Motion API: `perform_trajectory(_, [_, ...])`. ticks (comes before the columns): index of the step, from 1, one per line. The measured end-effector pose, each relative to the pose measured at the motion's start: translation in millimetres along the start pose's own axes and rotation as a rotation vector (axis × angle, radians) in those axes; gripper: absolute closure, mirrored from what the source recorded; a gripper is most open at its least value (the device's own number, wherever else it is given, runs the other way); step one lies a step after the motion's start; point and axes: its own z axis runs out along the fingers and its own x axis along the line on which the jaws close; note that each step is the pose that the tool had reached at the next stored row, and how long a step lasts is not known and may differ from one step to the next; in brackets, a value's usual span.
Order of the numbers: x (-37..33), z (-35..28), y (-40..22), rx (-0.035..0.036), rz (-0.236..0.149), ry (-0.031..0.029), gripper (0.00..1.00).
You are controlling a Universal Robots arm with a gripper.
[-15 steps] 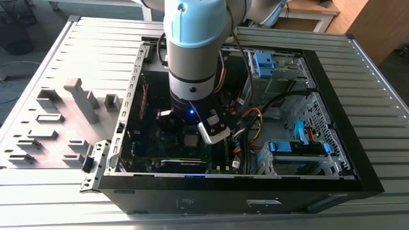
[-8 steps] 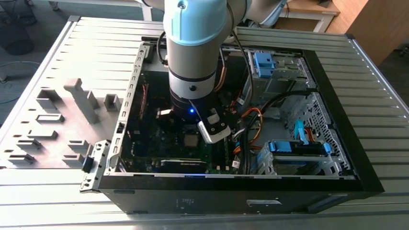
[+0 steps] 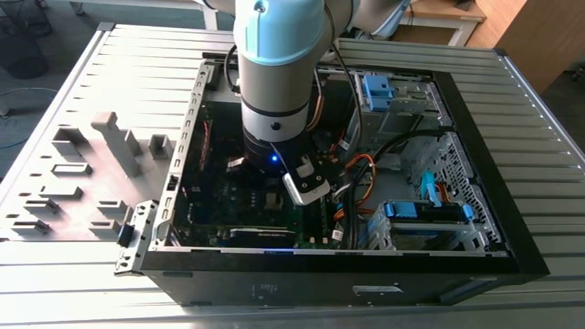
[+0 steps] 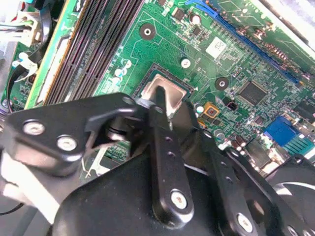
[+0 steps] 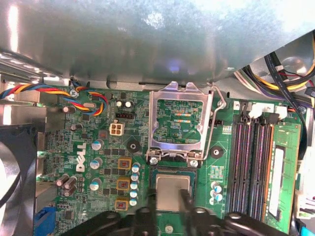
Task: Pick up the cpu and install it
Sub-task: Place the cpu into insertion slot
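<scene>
The cpu (image 5: 171, 187) is a small silver-grey square lying flat in the dark socket on the green motherboard (image 5: 88, 206). My gripper (image 5: 170, 197) hangs straight over it, one dark finger at each of two opposite edges, closing on the chip. In the second wrist view one thin fingertip (image 4: 160, 93) rests against the cpu (image 4: 172, 96) in its socket recess. In the exterior view my arm (image 3: 274, 103) reaches down into the open PC case (image 3: 329, 267), and the socket shows beside its wrist.
The hinged metal socket frame (image 5: 179, 123) stands folded open just beyond the socket, its wire lever (image 5: 216, 123) raised beside it. Memory slots (image 5: 251, 167), coloured cables (image 5: 44, 91) and a fan (image 5: 15, 172) crowd the board. A grey fixture block (image 3: 92, 171) sits outside the case.
</scene>
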Motion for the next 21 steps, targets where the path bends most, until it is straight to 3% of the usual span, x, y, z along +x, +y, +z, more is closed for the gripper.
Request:
perform_trajectory(5, [0.0, -0.1, 0.0, 0.0, 0.0, 0.0, 0.87])
perform_trajectory(10, [0.0, -0.1, 0.0, 0.0, 0.0, 0.0, 0.89])
perform_trajectory(14, [0.0, 0.7, -0.1, 0.0003, 0.038, 0.0008, 0.89])
perform_trajectory(21, [-4.4, 5.0, 0.0, 0.0003, 0.039, 0.0008, 0.89])
